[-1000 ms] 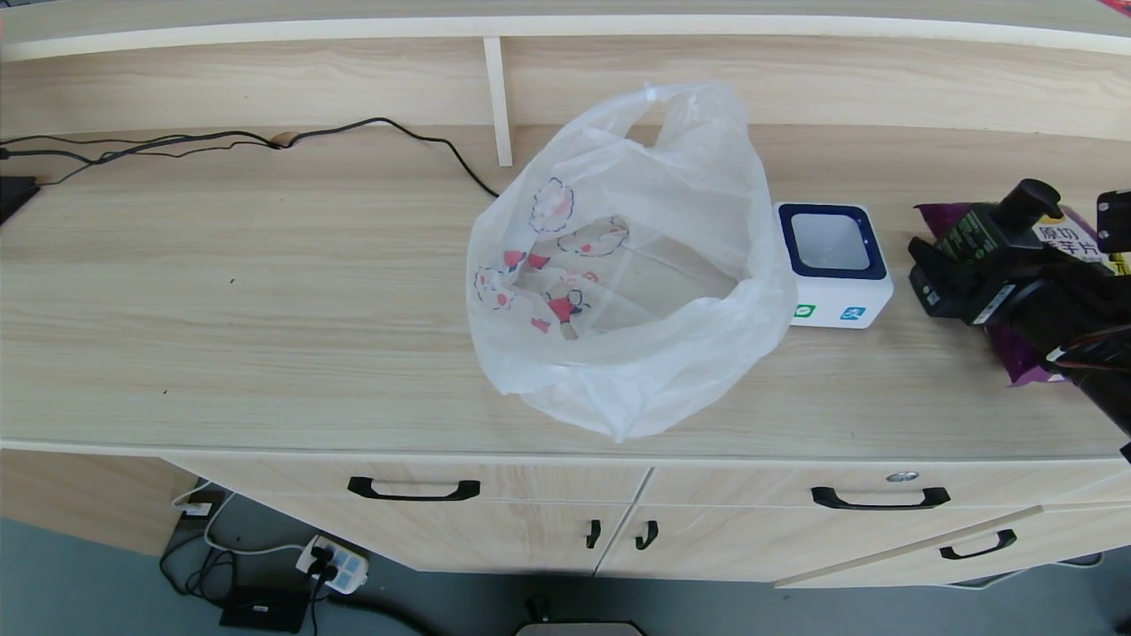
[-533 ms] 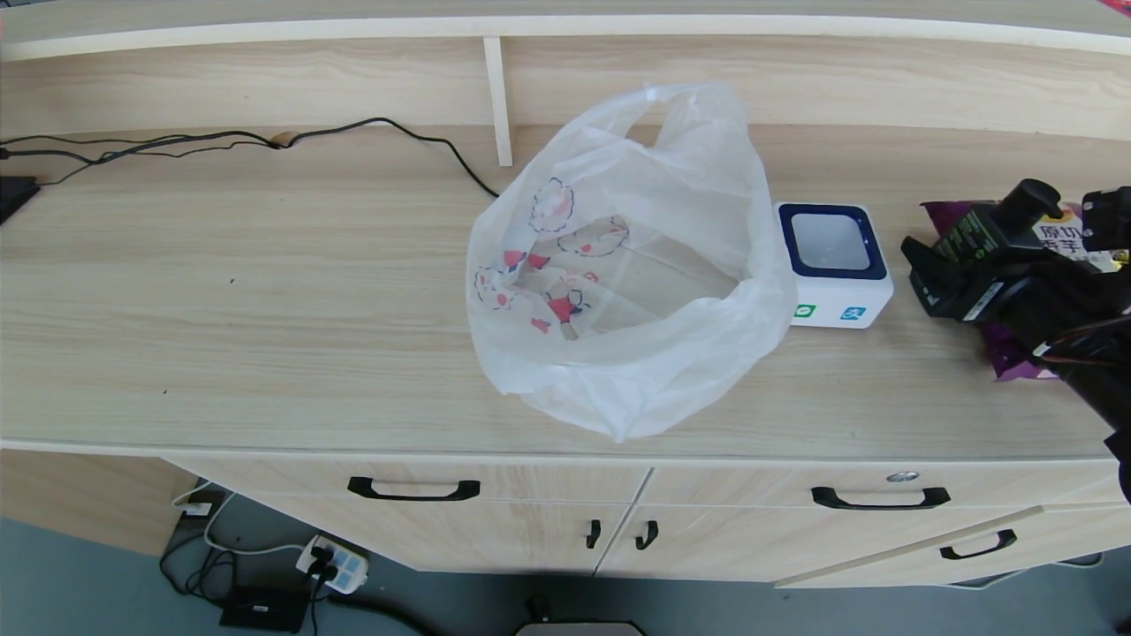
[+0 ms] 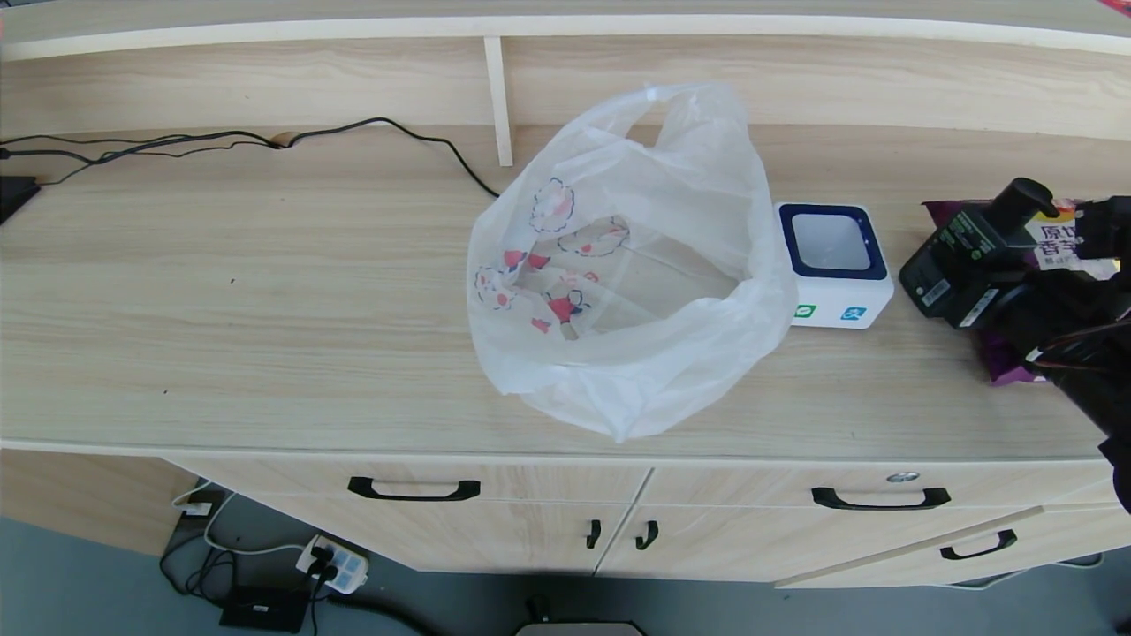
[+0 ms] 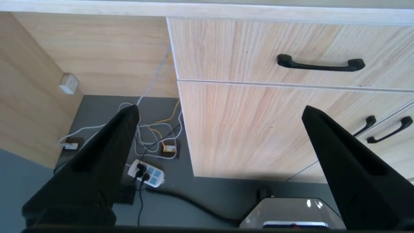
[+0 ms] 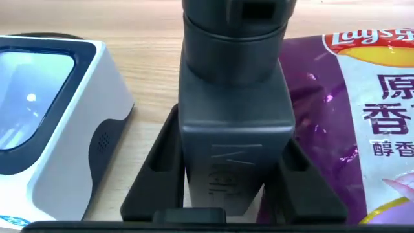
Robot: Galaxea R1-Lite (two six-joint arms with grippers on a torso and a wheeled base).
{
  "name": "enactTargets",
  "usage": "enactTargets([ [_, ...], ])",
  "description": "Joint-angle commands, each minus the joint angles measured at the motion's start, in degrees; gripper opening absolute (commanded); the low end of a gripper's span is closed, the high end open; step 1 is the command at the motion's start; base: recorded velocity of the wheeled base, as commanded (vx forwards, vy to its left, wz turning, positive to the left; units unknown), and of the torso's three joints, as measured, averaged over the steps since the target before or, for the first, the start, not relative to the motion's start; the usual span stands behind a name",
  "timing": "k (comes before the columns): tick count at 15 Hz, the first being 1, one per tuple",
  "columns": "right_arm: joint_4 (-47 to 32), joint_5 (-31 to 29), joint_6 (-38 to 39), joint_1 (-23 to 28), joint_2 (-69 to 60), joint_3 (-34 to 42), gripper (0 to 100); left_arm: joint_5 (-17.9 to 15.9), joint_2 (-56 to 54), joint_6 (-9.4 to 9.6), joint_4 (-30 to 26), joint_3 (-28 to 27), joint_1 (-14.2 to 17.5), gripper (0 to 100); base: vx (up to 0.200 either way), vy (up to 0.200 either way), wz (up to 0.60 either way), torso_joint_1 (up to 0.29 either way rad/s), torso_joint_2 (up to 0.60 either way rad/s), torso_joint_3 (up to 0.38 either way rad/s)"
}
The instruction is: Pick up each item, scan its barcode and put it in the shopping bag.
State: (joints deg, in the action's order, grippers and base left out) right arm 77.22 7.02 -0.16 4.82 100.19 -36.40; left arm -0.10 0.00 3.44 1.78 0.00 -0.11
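"Right, nearest first. What's your left arm doing?"

"My left gripper (image 4: 220, 116) hangs low in front of the cabinet, fingers spread wide with nothing between them. Past it I see a black drawer handle (image 4: 320, 63) and, down on the floor, a power strip (image 4: 147, 173) with its leads."

"And on top?"

"On the counter (image 3: 265, 309) the white plastic shopping bag (image 3: 618, 265) stands about midway along, mouth open (cartoon figures printed on its side). Just beside it, on my right, sits the scanner (image 3: 835, 265), a white box with a blue-rimmed window facing up. The bag's side looks to press against it."

"The item?"

"My right gripper (image 5: 229, 165) is clamped on a dark grey bottle (image 3: 967, 243), one finger on each flank. The bottle is tilted, cap end farther from me than the base. It's just right of the scanner and apart from it, over the left part of a purple crisp packet (image 5: 362, 129) lying on the counter. Whether bottle and packet touch, I can't tell."

"Behind that?"

"Black cables (image 3: 221, 137) trail along the far left of the counter, ending near a thin upright divider (image 3: 499, 102) at the back panel."
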Motion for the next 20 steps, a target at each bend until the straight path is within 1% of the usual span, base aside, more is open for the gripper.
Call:
enactTargets([
  [1,0.0,-0.2,0.1,-0.1,-0.4,0.5,0,0.0,0.1,-0.01,0.0,0.0,0.0,100,0.000,0.000,0.00,0.000,0.00,0.000],
  [3,0.8,-0.2,0.2,0.0,-1.0,0.7,0,0.0,0.1,-0.01,0.0,0.0,-0.1,100,0.000,0.000,0.00,0.000,0.00,0.000],
  [4,2.5,-0.2,0.2,-0.9,-1.5,1.4,0,0.0,0.1,-0.01,0.0,0.0,0.0,100,0.000,0.000,0.00,0.000,0.00,0.000],
  [5,3.7,-0.3,0.2,-2.7,-2.9,2.7,0,0.0,0.1,-0.01,0.0,0.0,0.0,100,0.000,0.000,0.00,0.000,0.00,0.000],
  [8,3.9,-0.4,0.1,-4.6,-7.8,7.7,0,0.0,0.1,-0.10,0.0,0.0,0.0,100,0.000,0.000,0.00,0.000,0.00,0.000],
  [10,3.8,-0.8,-0.2,-4.6,-12.6,12.3,0,0.0,0.1,-0.36,0.0,0.0,0.0,100,0.000,0.000,0.00,0.000,0.00,0.000],
  [12,3.8,-0.8,-0.2,-4.6,-16.2,14.3,0,0.0,0.1,-0.36,-0.1,0.0,-0.1,100,0.000,0.000,0.00,0.000,0.00,0.000],
  [13,3.6,-0.6,0.0,-4.7,-18.1,13.6,0,0.0,0.1,-0.45,-0.1,0.0,-0.1,100,0.000,0.000,0.00,0.000,0.00,0.000],
  [14,3.6,-0.3,0.4,-6.0,-19.2,13.1,0,0.0,0.1,-0.45,-0.1,0.0,0.0,100,0.000,0.000,0.00,0.000,0.00,0.000],
  [17,2.3,-1.0,6.0,-18.7,-24.2,13.8,0,0.0,0.1,-0.54,-0.2,0.0,0.0,100,0.000,0.000,0.00,0.000,0.00,0.000],
  [18,0.2,-1.1,9.1,-21.6,-26.1,14.3,0,0.0,0.1,-0.54,-0.2,0.0,0.0,100,0.000,0.000,0.00,0.000,0.00,0.000],
  [20,-5.0,-1.2,13.1,-23.4,-29.5,14.7,0,0.0,0.1,-0.45,-0.2,0.0,0.0,100,0.000,0.000,0.00,0.000,0.00,0.000],
])
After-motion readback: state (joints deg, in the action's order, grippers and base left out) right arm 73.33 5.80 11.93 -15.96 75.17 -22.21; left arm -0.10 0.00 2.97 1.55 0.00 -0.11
